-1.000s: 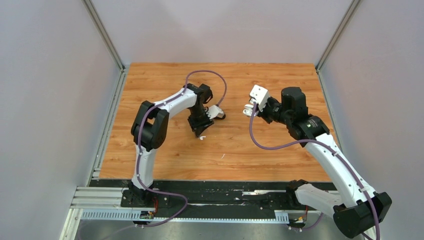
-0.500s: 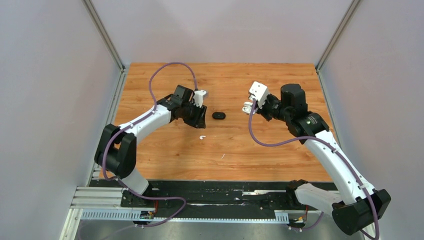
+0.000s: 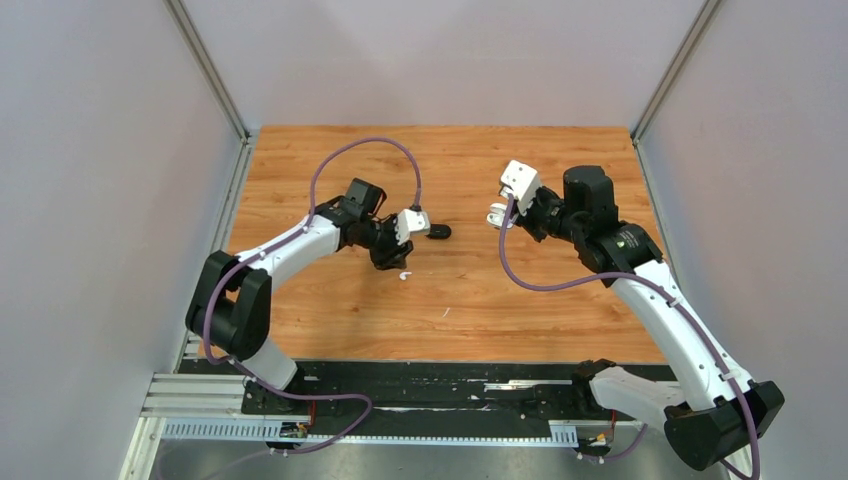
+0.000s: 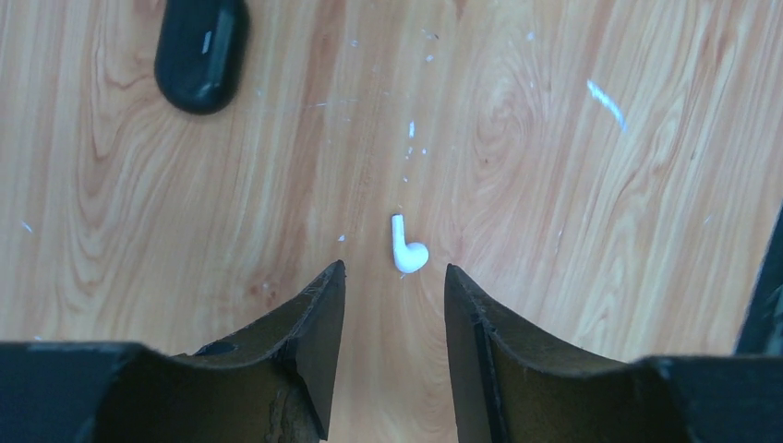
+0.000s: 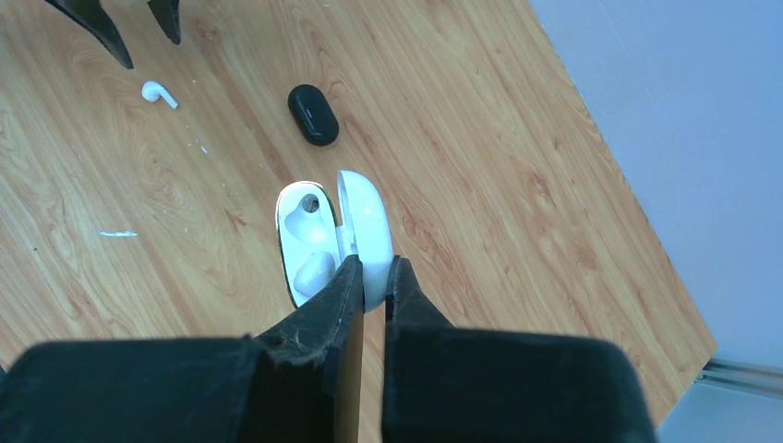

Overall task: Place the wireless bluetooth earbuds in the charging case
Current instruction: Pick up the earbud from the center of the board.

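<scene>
One white earbud (image 3: 404, 274) lies on the wooden table; in the left wrist view (image 4: 407, 251) it sits just beyond my fingertips. My left gripper (image 4: 392, 277) is open and empty, hovering above and just short of it (image 3: 396, 260). My right gripper (image 5: 372, 272) is shut on the lid of the open white charging case (image 5: 309, 235) and holds it in the air at the right of centre (image 3: 497, 214). A second white earbud (image 5: 314, 270) sits in one pocket of the case; the other pocket is hollow.
A black oval object (image 3: 438, 231) lies on the table just right of my left gripper, also in the left wrist view (image 4: 201, 51). A thin white fleck (image 3: 446, 312) lies nearer the front. Grey walls close in the table on both sides.
My left wrist has swung right and forward from half a second ago, back over the loose earbud. The right arm with the case has barely moved.
</scene>
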